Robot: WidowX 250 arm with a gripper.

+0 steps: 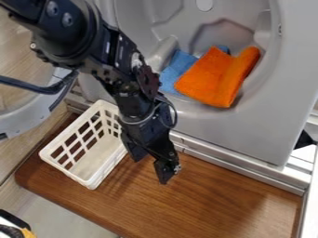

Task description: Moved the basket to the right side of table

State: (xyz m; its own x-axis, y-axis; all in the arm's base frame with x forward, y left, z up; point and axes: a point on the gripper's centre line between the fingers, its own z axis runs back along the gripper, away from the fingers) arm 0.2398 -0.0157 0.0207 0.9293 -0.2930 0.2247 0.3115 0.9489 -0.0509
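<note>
A: Where's the basket?
B: The white basket (93, 155) sits upright on the brown tabletop (217, 200), left of the frame's centre. It needs to go toward the lower right.
A: And the gripper?
B: The gripper (162, 168) hangs near the middle of the frame, to the right of the basket. It is wide open and has hold of nothing.
A: Heavy load?
B: Light, I'd say. It looks like thin moulded plastic: stiff enough to keep its shape, though a wall may bow under a hard squeeze.
A: Slippery?
B: Probably a little, being smooth. It should slide easily over the wood too.
A: So where to grab?
B: The rim, about midway along the side nearest the gripper, one side of the grip inside the wall and one outside. Held at a corner, it would likely swing or tip.
A: Fragile?
B: Not very; the thin lattice bars are the weak part.
</note>
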